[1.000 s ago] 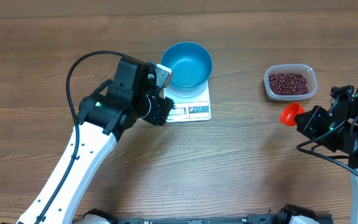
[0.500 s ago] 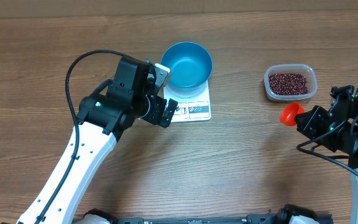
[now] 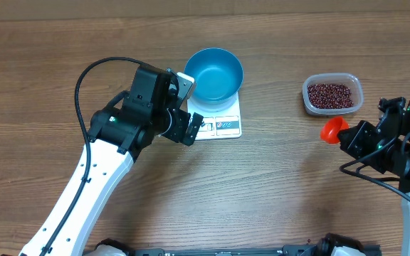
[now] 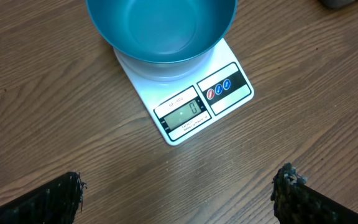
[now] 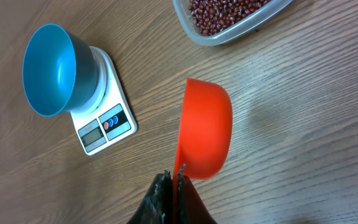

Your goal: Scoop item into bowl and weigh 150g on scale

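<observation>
The empty blue bowl stands on the white scale, whose display reads zero. My left gripper hovers at the scale's left front corner, open wide and empty; in the left wrist view its fingertips frame bare wood below the scale and bowl. The red-brown beans lie in a clear tub at the right. My right gripper is shut on the handle of an empty orange scoop, just below the tub. In the right wrist view the scoop hangs tilted above the table.
The clear tub sits at the top edge of the right wrist view, up and to the right of the scoop. Bare wooden table lies between the scale and the tub. The left arm's black cable loops above its body.
The left gripper's jaws have spread wider beside the scale. The right arm and scoop have not moved.
</observation>
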Available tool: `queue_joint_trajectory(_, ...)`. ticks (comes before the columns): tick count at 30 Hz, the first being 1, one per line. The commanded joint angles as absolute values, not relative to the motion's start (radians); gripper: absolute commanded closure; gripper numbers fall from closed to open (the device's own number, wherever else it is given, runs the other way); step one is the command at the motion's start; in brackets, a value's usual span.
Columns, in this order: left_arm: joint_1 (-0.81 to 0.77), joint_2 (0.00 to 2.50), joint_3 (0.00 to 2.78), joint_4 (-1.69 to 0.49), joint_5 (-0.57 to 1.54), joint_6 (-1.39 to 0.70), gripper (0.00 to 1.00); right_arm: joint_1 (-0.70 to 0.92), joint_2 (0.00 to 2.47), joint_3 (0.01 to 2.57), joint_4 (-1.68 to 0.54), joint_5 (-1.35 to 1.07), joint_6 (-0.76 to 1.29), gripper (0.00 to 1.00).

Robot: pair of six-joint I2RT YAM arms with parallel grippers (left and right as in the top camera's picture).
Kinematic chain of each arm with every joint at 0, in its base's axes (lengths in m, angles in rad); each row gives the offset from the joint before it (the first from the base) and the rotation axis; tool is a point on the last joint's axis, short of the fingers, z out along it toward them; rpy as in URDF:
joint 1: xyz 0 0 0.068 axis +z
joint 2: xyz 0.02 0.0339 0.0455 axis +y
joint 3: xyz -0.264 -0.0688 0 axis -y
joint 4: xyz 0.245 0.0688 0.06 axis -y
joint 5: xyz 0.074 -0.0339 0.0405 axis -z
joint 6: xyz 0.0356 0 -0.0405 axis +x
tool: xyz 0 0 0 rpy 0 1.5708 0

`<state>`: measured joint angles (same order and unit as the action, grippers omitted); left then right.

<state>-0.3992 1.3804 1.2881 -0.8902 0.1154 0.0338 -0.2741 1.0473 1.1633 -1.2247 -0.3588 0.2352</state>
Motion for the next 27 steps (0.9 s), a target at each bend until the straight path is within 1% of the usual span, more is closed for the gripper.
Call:
queue_joint_trajectory(1, -0.4, 1.375, 1.285, -0.887, 0.115, 0.045, 0.0, -0.276, 1.044, 1.19, -1.222, -0.359, 0.234, 0.96)
queue_joint_trajectory(10, -0.4, 1.374, 1.285, -0.893, 0.134, 0.069, 0.0, -0.276, 1.044, 1.19, -1.223, -0.359, 0.234, 0.96)
queue_joint_trajectory(14, -0.4, 1.375, 1.285, -0.893, 0.206, 0.138, 0.0, -0.276, 1.044, 1.19, -1.234, -0.353, 0.226, 0.96)
queue_joint_trajectory(27, -0.4, 1.375, 1.285, -0.892, 0.21, 0.139, 0.0, -0.276, 1.044, 1.19, -1.244, -0.348, 0.226, 0.96)
